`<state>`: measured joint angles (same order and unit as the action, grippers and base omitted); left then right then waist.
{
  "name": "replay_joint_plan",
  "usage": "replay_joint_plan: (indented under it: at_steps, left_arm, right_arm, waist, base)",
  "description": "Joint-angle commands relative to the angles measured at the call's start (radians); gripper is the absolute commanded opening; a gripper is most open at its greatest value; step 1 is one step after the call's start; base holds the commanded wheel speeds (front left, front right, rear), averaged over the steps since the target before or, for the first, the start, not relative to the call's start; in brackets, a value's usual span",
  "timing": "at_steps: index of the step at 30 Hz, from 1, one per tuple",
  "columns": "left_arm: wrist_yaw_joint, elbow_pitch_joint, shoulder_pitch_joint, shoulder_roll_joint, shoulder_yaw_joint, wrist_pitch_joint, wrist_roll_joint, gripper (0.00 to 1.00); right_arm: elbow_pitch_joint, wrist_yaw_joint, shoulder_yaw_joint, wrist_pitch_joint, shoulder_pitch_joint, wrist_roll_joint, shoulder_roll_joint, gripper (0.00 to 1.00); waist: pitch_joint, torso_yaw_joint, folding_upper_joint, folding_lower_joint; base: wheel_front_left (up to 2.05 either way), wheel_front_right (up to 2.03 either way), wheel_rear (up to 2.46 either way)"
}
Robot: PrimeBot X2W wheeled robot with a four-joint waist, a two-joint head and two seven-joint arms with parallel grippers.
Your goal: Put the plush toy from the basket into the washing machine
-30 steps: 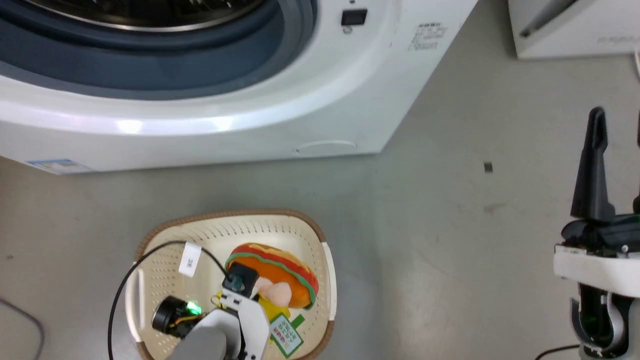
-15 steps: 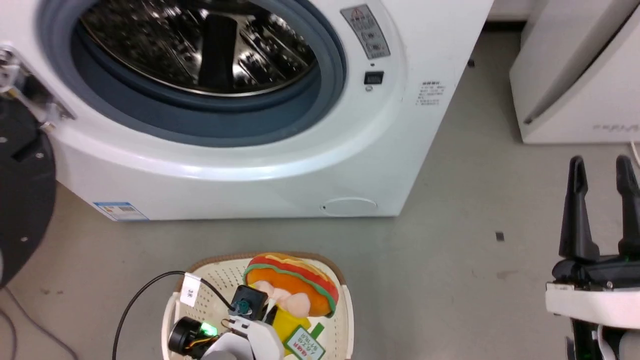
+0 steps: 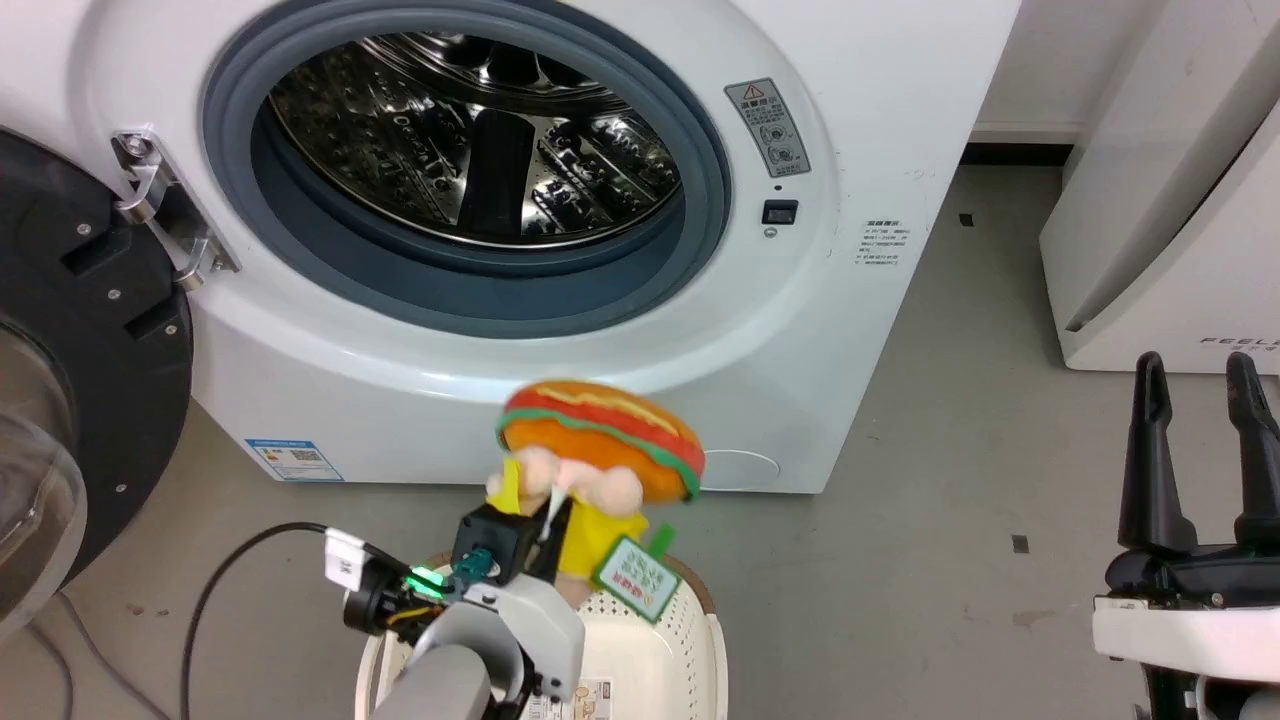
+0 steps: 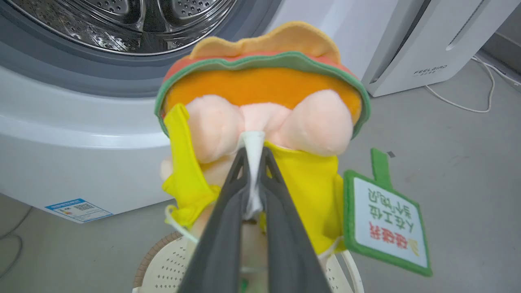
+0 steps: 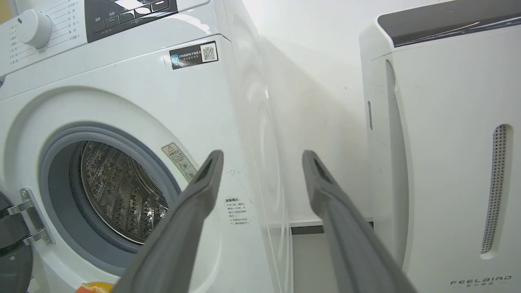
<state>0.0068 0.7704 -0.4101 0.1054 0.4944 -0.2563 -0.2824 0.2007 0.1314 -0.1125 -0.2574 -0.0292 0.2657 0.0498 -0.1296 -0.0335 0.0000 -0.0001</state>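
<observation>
Gaping open, the washing machine [image 3: 880,120] waits behind the basket [image 3: 660,660]. Above the basket hangs the plush toy [image 3: 600,440], pinched by the closed left gripper [image 4: 254,154] only at a thin white strip [image 4: 252,140], which may slip out. The right gripper [image 3: 1195,370] is spread, empty.

I see a smooth grey floor [image 3: 950,400], a plain white wall [image 3: 1040,60] with a dark skirting strip [image 3: 1012,154], and a tall white boxy FEELBIRD appliance [image 3: 1180,260] standing beside it.
</observation>
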Motion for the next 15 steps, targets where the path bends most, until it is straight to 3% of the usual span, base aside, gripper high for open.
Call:
replay_joint_plan:
  at_steps: [1,8,15]
  left_arm:
    - [0.011,-0.031,0.013,0.006,-0.013,-0.005,0.011,0.00]
    - [0.076,-0.203,0.025,0.029,-0.101,-0.005,0.055,0.00]
    - [0.110,-0.303,0.002,0.026,-0.206,-0.005,0.092,0.00]
  right_arm:
    - [-0.002,-0.001,-0.002,-0.004,0.011,0.004,0.000,1.00]
    - [0.002,-0.001,-0.001,-0.004,-0.005,0.008,0.000,1.00]
    - [0.006,-0.001,0.002,-0.004,-0.031,0.006,0.000,1.00]
  waist:
    - [0.001,-0.001,0.0000,0.0001]
    - [-0.022,0.005,0.0000,0.0001]
    - [-0.070,0.028,0.0000,0.0001]
  base:
    - [0.00,0.00,0.00]
    - [0.00,0.00,0.00]
    - [0.00,0.00,0.00]
